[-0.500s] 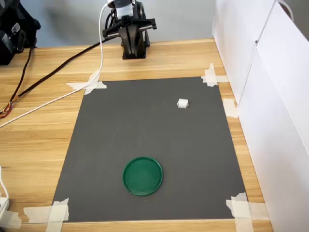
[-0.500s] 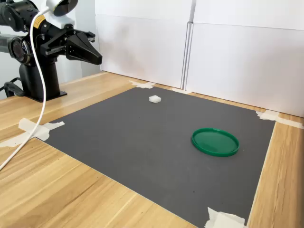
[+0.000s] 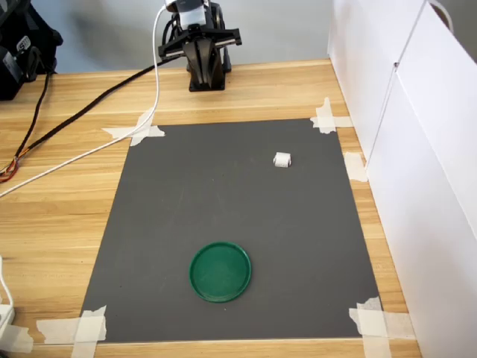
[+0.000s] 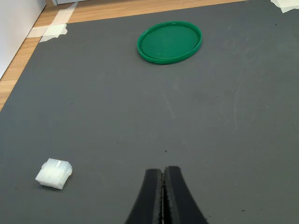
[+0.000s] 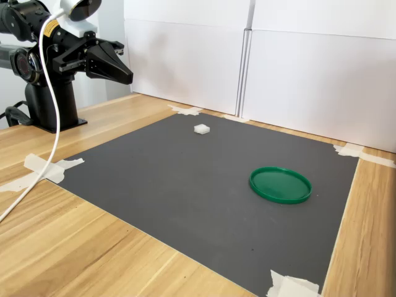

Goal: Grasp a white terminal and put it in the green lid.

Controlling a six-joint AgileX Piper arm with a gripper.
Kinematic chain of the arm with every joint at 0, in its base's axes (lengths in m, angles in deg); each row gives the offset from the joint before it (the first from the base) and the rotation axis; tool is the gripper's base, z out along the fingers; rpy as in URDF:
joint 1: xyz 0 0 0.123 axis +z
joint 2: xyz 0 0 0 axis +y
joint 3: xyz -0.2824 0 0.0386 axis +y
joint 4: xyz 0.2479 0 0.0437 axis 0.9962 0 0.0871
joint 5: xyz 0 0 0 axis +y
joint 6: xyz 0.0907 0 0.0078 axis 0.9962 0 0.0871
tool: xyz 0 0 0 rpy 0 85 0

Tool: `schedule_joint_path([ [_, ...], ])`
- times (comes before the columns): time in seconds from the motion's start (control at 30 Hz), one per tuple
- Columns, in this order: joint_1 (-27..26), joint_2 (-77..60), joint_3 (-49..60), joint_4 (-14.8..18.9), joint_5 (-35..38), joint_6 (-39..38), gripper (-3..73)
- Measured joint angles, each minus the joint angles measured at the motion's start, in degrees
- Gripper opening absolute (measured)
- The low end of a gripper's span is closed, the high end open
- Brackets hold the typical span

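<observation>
The white terminal [image 3: 282, 159] [image 5: 201, 129] [image 4: 54, 173] lies on the dark grey mat [image 3: 223, 201], towards its far right part in the first exterior view. The green lid [image 3: 220, 271] [image 5: 280, 184] [image 4: 169, 42] rests flat near the mat's front edge, with nothing in it. My gripper [image 5: 125, 73] [image 4: 163, 189] hangs high above the wooden table by the arm's base [image 3: 205, 63], well away from both things. Its black fingers are pressed together and hold nothing.
White panels [image 3: 417, 134] wall in the right side in the first exterior view. A white cable [image 3: 112, 142] and dark cables [image 3: 82, 104] run across the wooden table left of the mat. Tape strips [image 3: 141, 130] hold down the mat's corners.
</observation>
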Motion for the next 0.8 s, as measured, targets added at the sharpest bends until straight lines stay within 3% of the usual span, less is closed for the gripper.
schedule_joint_path([
  [0.4, 0.0, 7.6, -2.4, 0.0, 4.1, 0.0, -2.2],
  [0.8, 0.0, 31.4, -17.7, 0.3, 5.2, 0.1, -2.2],
])
